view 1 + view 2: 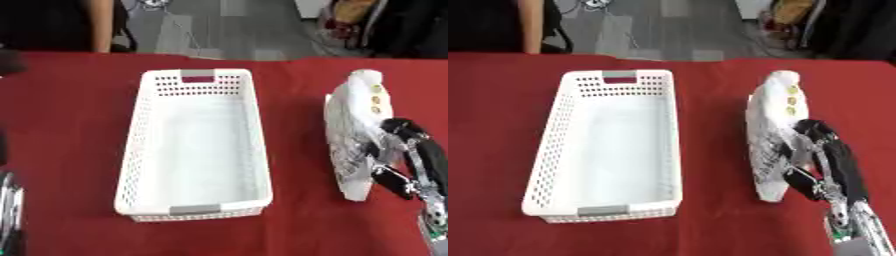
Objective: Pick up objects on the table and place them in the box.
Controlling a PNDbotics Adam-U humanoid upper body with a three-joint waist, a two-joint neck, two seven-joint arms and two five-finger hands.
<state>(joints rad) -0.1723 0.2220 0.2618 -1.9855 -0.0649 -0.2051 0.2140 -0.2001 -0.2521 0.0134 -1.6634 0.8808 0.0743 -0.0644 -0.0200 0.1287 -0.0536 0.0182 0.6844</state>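
The right hand (815, 160) has its fingers curled round a white bag (770, 135) (yellow dots near its far end), held upright on the red table (70, 125) right of the white basket (197, 145).

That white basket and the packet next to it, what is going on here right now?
The robot's right hand has its fingers curled round a long white packet held upright on the red table, just right of the white basket. The packet has not yet been lifted. The basket looks empty. Only a bit of the left arm shows at the lower left edge; its hand is mostly out of view.
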